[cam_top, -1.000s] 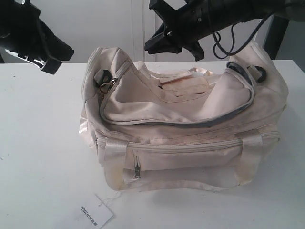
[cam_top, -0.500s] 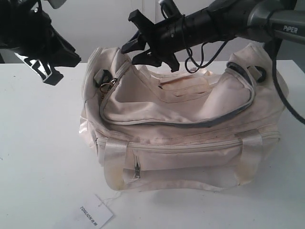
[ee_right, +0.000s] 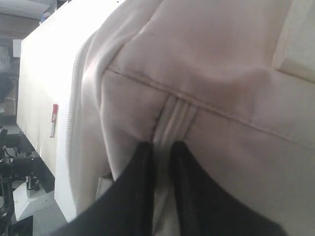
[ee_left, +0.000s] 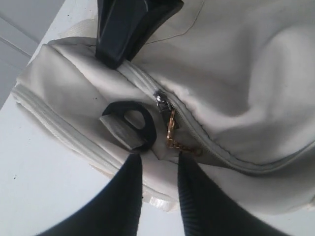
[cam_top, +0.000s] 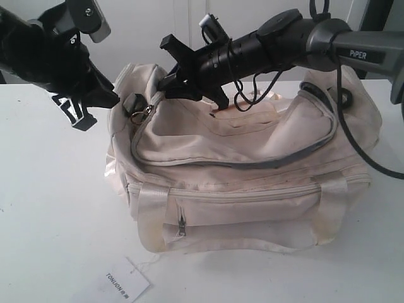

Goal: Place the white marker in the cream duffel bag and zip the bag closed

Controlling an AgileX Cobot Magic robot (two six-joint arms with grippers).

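The cream duffel bag (cam_top: 252,183) lies on the white table with its curved zip running along the front, grey trim showing. The white marker is out of view. My left gripper (cam_top: 108,96) is at the bag's left end; its fingers stand apart over the cream fabric (ee_left: 158,157), just short of the black end ring (ee_left: 129,123) and the zip slider with its gold chain pull (ee_left: 167,125). My right gripper (cam_top: 170,79) reaches across to the bag's top left. In its wrist view the fingers (ee_right: 160,147) are closing on a ribbed cream band of the bag (ee_right: 172,118).
A white paper tag printed TONLION (cam_top: 123,283) lies on the table in front of the bag. The right arm's cables (cam_top: 353,139) hang over the bag's right end. A small white and red object (ee_right: 53,120) lies on the surface beyond the bag.
The right arm has swung left and down onto the bag's top left corner, and its jaws have opened wider. The left gripper has moved right, up to the bag's end.
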